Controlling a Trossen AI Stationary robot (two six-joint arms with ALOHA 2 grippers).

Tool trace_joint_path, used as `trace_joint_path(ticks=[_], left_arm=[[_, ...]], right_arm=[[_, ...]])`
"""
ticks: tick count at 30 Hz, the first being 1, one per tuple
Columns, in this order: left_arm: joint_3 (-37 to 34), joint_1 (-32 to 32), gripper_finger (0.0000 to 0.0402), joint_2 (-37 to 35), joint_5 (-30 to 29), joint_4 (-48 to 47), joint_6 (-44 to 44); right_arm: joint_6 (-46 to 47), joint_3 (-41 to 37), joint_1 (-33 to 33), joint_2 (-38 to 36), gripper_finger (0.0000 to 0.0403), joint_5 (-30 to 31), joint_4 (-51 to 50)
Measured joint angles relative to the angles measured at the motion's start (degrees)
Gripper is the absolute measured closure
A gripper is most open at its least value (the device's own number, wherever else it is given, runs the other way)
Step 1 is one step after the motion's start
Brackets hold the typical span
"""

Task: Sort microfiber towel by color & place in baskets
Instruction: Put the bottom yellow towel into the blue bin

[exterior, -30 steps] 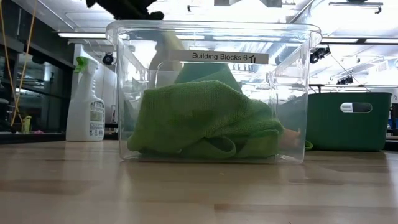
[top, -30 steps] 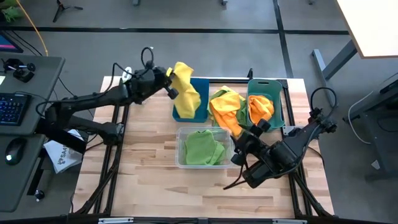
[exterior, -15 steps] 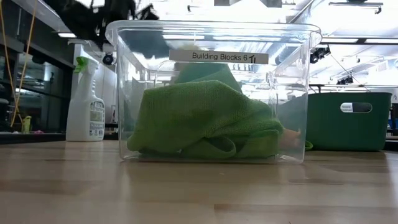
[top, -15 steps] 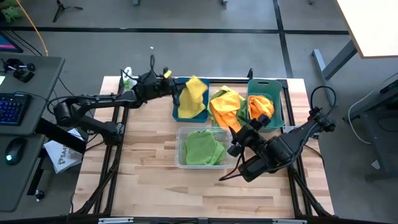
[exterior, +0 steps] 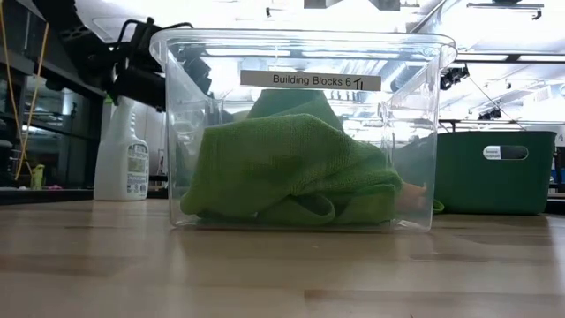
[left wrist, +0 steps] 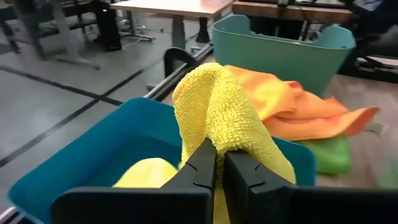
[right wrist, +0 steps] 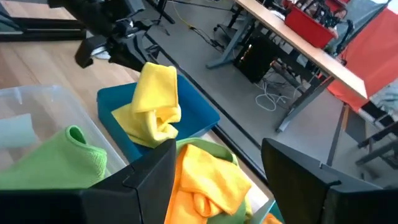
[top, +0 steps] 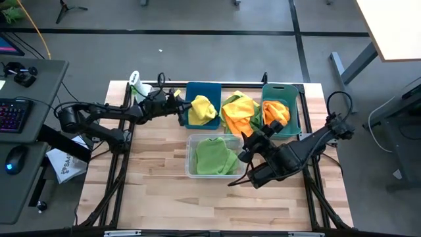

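My left gripper (top: 180, 108) is shut at the left rim of the blue basket (top: 212, 123), on a yellow towel (top: 202, 108) that bunches inside it. My right gripper (top: 248, 143) hovers open over a loose pile of orange, yellow and green towels (top: 239, 113) on the table between the blue basket and the teal basket (top: 295, 126). An orange towel (top: 276, 112) lies in the teal basket. A green towel (exterior: 291, 168) lies in the clear basket (exterior: 424, 132). In the right wrist view the open fingers frame the pile (right wrist: 208, 180). My left gripper pinches a raised fold of the yellow towel (left wrist: 219, 142) between its two fingers (left wrist: 202, 163). The fingers come nearly level from the table's left. The towel stands up from the hold and its lower part (right wrist: 149, 127) rests inside the blue basket (left wrist: 74, 168).
A white spray bottle with a green top (top: 135, 80) stands at the table's far left corner, close to my left arm. The three baskets crowd the far middle of the table. Bare wood (top: 171, 197) runs along the near side.
My left gripper has come down toward the blue basket, still shut on the yellow towel. The towel hung free above the basket a second ago and now sits bunched inside it. My right gripper has shifted slightly toward the table's far left, over the pile.
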Motion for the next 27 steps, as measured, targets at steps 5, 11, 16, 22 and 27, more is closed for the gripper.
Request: trace_joint_path(ticks=[5,11,16,22,27], left_arm=[[2.29,-1.98,0.0354,-0.02,-1.04,-3.94,3.84],[8.48,-5.83,0.0252,-0.09,-5.39,-20.06,7.08],[18.78,-8.92,0.019,-0.2,-14.37,-42.4,10.33],[33.24,-10.32,0.017,-0.31,-16.72,-67.54,7.28],[41.09,-9.43,0.017,-0.31,-15.94,-73.73,3.2]], right_arm=[[0.87,-0.37,-1.15,0.0,0.0171,-3.73,0.9],[2.1,-0.35,-2.36,0.0,0.0171,-6.14,0.99],[1.78,-0.35,-4.52,0.0,0.0171,-10.69,0.96],[-2.2,-0.35,-8.13,0.0,0.0171,-14.45,0.99],[-6.22,-0.35,-12.24,0.0,0.0171,-15.08,1.01]])
